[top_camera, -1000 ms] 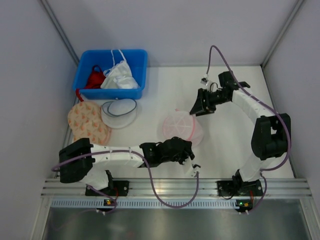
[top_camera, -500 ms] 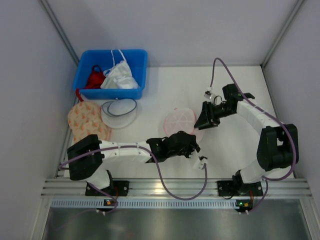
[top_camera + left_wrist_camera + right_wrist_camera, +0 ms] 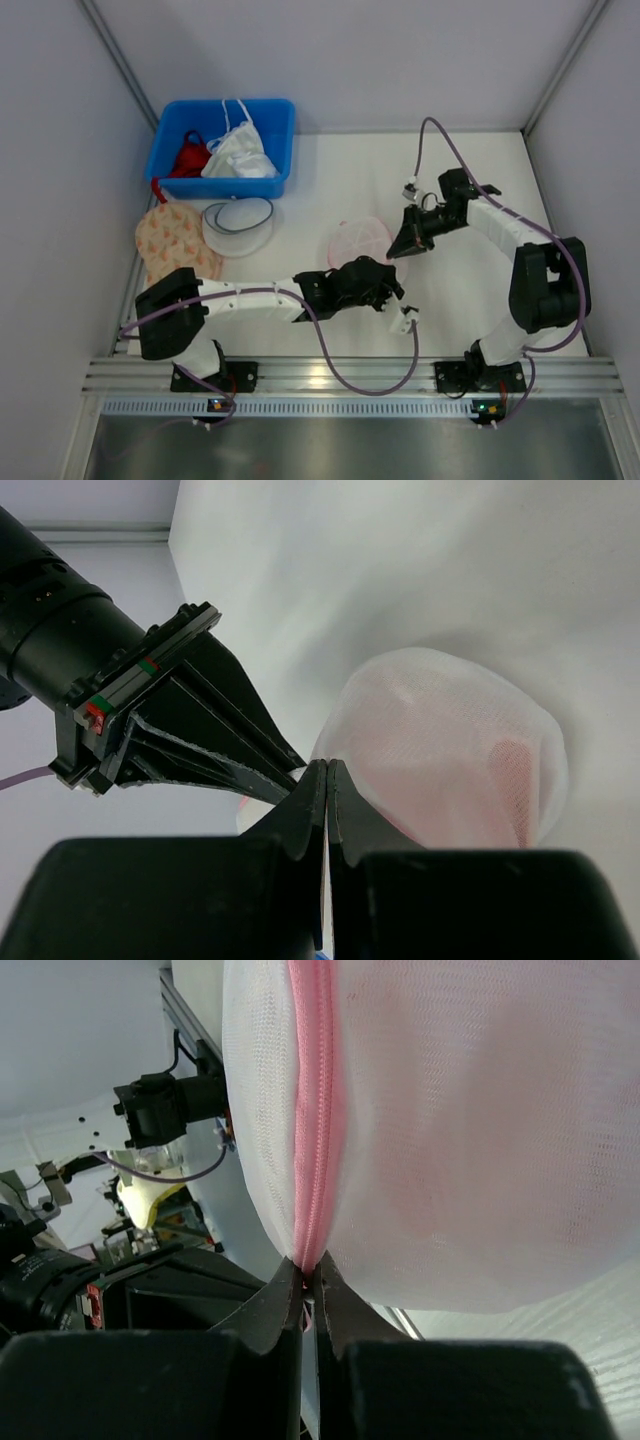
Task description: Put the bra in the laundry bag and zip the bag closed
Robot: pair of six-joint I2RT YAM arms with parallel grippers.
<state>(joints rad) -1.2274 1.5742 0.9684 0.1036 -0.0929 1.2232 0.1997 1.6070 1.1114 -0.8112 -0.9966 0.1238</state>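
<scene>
Drawn closer, right fingers [image 3: 280, 1308] pinch the laundry bag [image 3: 440, 735].

Bright, even, diffuse overhead light washes the white worktop [image 3: 350, 170], leaving only faint soft shadows beside the arms, while in the wrist views the laundry bag [image 3: 450, 740] mesh looks fairly sharp and the left gripper [image 3: 327, 772] and right gripper [image 3: 308, 1268] loom dark and soft-edged.

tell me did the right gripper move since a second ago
Yes. The right gripper has come closer to the front rail, and it is shut on the laundry bag at its pink zip.
</scene>
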